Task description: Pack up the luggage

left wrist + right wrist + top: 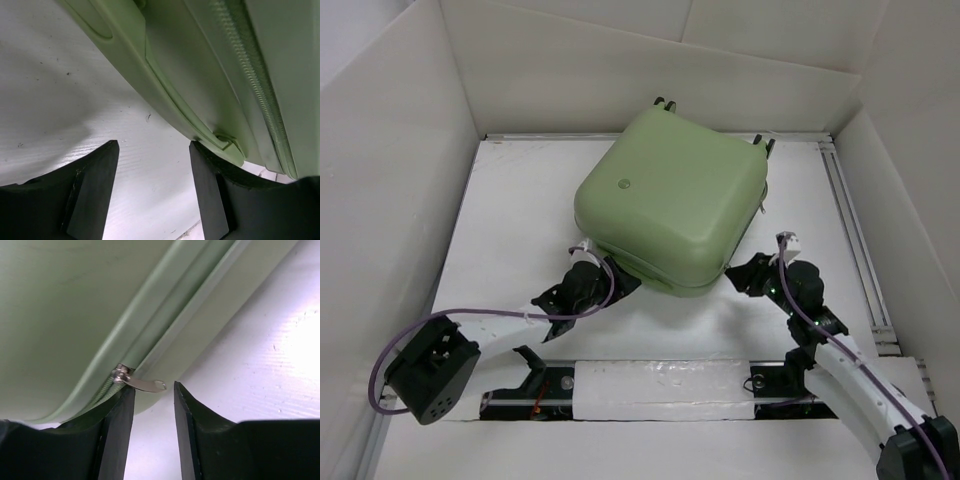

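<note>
right gripper: jaws spread, empty; zipper pull just ahead of your gap, tab crosswise.
left gripper: spread, empty, at shell edge.
luggage: lid down on the table, beyond both grippers; right arm nearer the pull.

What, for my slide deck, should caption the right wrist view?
Right gripper, jaws apart, poised at the silver zipper pull on the pale green luggage.
</note>
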